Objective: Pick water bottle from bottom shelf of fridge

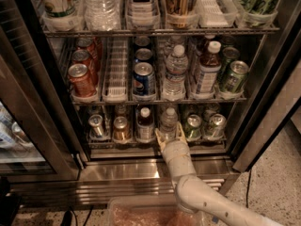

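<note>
The water bottle, clear with a white cap, stands upright on the bottom shelf of the fridge, in a lane a little right of centre. From the left, that shelf holds a silver can, a bronze can and a white-capped bottle of dark liquid. Next comes the water bottle, then a green can and a second green can. The gripper sits at the shelf's front edge, right at the water bottle's base. Its two pale fingers are spread apart, one on each side of the bottle's lower part. Whether they touch the plastic cannot be told. The pale arm runs from the gripper down toward the lower right.
</note>
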Robot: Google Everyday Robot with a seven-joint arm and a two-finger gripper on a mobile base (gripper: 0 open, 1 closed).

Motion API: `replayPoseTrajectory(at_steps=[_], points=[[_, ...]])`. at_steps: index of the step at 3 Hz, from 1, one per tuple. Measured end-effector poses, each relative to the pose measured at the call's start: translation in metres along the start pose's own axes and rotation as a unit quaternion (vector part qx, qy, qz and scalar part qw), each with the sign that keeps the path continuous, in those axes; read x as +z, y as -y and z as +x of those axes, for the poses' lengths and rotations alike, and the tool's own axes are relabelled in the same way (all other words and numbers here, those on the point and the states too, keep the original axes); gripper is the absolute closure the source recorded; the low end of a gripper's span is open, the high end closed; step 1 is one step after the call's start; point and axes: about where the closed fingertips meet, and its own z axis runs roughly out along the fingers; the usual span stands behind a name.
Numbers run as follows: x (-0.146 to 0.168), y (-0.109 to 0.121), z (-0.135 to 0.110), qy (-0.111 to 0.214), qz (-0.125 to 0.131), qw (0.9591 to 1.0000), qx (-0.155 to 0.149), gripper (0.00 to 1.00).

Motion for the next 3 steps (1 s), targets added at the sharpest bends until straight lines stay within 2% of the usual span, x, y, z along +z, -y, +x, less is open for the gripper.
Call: replayPoseTrajectory(at_steps=[2,3], points=[[0.016,0.010,0.003,0.003,0.016,0.9999,0.005,0.33],[0.021,0.009,0.005,0.003,0.013,0.9999,0.008,0.52]])
